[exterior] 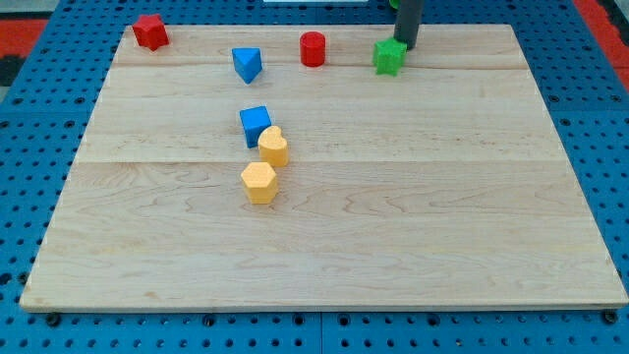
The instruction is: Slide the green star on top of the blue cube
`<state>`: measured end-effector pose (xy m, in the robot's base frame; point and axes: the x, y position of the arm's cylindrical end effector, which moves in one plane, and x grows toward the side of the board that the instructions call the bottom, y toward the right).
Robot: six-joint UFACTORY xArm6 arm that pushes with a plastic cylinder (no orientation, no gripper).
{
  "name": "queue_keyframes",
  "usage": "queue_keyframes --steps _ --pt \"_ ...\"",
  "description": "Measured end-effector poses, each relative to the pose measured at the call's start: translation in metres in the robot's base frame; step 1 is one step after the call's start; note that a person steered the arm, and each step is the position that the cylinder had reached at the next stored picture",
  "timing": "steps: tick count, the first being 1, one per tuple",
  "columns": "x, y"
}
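Now, tip: my tip [408,46] sits at the view's top, just right of centre, with the dark rod running up out of frame above it.
Claw: none fitted on this arm, so nothing is open, clenched or grasping; the rod only pushes.
Tip to star: the tip is at the upper right edge of the green star [389,57], touching or very nearly so; which of the two I cannot tell.
Green star: it lies near the far edge of the worktop [442,226], to the right of the red cylinder [313,48].
Blue cube: it lies well apart from the star, toward the view's left and bottom, near the middle of the board [255,125], with a yellow block [273,147] touching its lower right corner.
Key relation: from the tip the star lies down and left, and the cube lies farther along roughly that same line, so the tip looks to be on the correct side for the push.
Push direction, as I judge it: diagonally toward the view's lower left.
Risk: the red cylinder is close to the left of the path, and the yellow block beside the cube may get nudged.
Others: a blue wedge-like block [247,64], a red star-like block [150,30] and a yellow hexagonal block [259,183] lie off the line.
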<state>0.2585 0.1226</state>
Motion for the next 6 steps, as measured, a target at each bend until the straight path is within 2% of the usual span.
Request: queue_keyframes --steps 1,3,4,5,6 --pt "0.027 0.006" --pt "0.044 -0.050" --pt "0.020 -0.054" --pt "0.033 -0.113" --pt "0.086 -0.189"
